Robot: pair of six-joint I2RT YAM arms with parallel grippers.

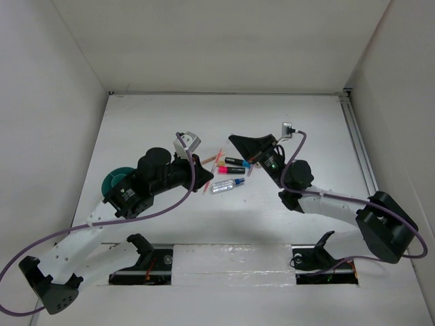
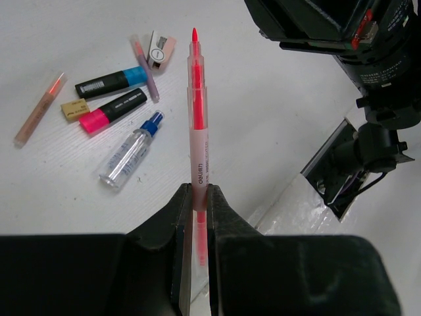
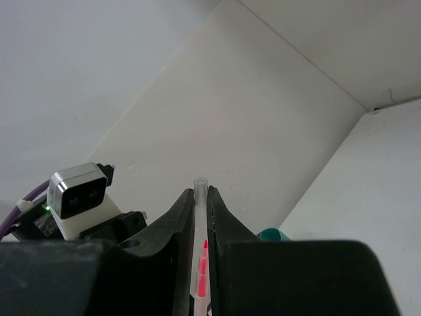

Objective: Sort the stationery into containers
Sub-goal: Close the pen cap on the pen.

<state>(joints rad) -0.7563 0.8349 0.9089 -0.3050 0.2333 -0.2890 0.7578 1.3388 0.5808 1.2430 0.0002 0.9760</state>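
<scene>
Pink pen [image 2: 199,131], light, stiff, slick: left gripper [image 2: 199,191] clamps its barrel; right gripper [image 3: 199,194] pinches its clear cap.

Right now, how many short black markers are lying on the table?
2. The blue-ended marker and the pink-ended marker lie side by side on the table, beside the clear blue-capped bottle. More may be hidden.

top: overhead, far | left wrist: downward, close | right wrist: upward
</scene>
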